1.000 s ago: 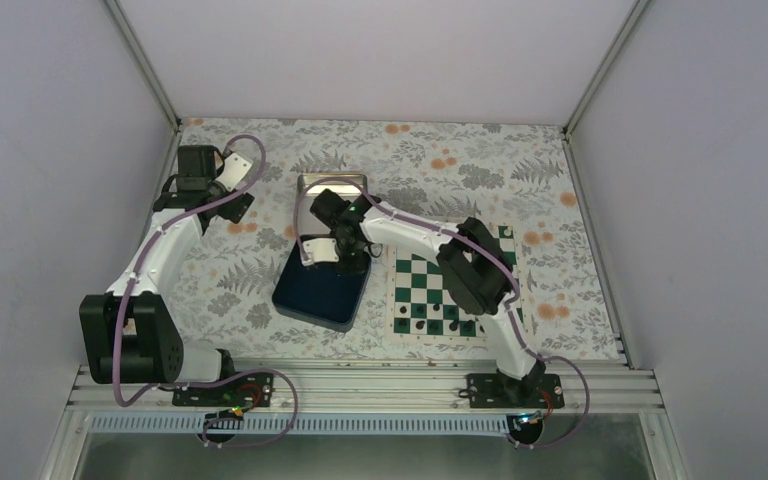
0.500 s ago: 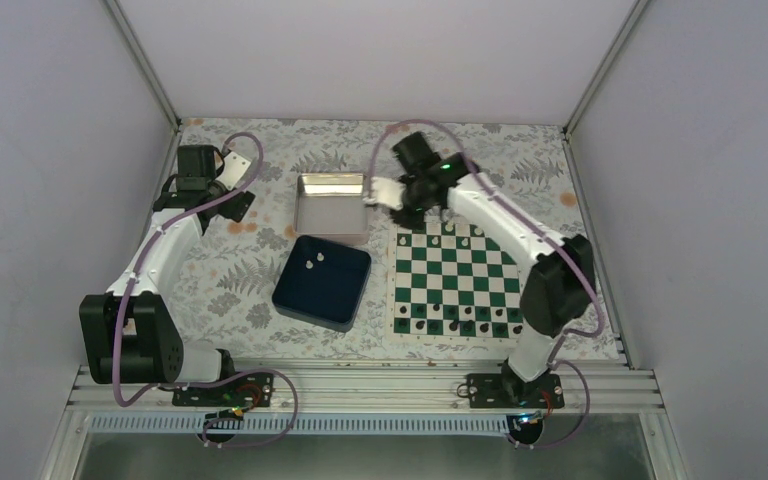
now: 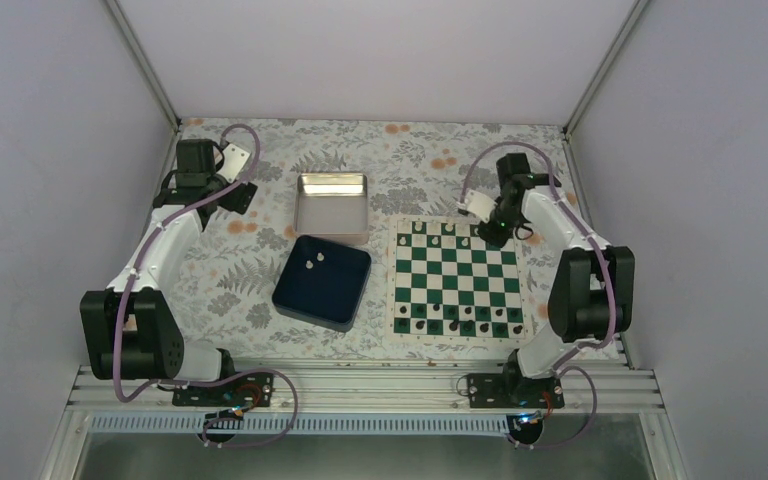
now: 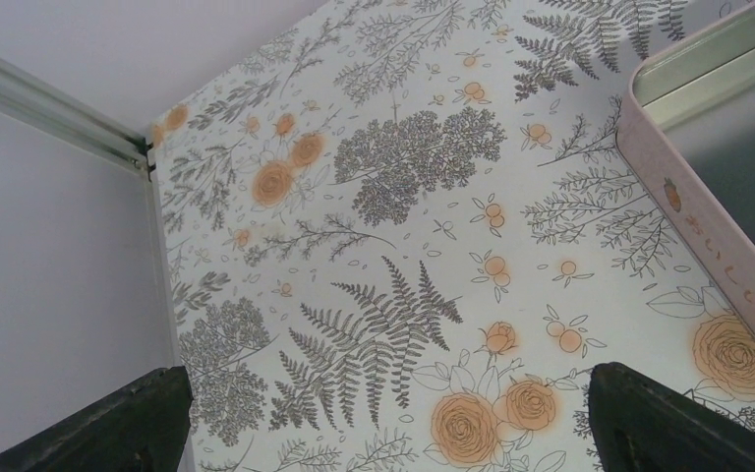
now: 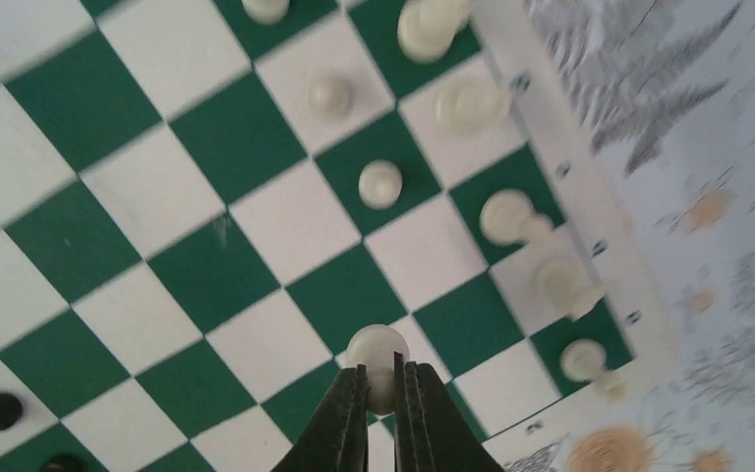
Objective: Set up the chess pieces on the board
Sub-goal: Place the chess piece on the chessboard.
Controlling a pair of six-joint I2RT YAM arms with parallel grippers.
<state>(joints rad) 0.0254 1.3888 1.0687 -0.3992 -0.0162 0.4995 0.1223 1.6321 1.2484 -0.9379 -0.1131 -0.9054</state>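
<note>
My right gripper (image 5: 380, 382) is shut on a small white chess piece (image 5: 377, 346), held just above the board (image 5: 206, 267) near its corner. Several white pieces (image 5: 380, 184) stand on the squares beyond it. From above, the right gripper (image 3: 488, 230) hangs over the far right of the green and white board (image 3: 455, 276). White pieces (image 3: 419, 227) line the board's far edge and black ones (image 3: 460, 322) its near edge. Two more white pieces (image 3: 312, 262) lie in the dark blue tray (image 3: 335, 295). My left gripper (image 4: 403, 433) is open over bare floral cloth, far left (image 3: 232, 197).
A shiny metal tin (image 3: 333, 205) sits behind the blue tray; its pink outer wall (image 4: 718, 265) shows at the right of the left wrist view. Enclosure walls and a metal corner rail (image 4: 59, 118) close in the table's far left.
The right arm has swung from the blue tray past the tin to the board's far right corner, carrying a white piece. The left arm has barely shifted.
</note>
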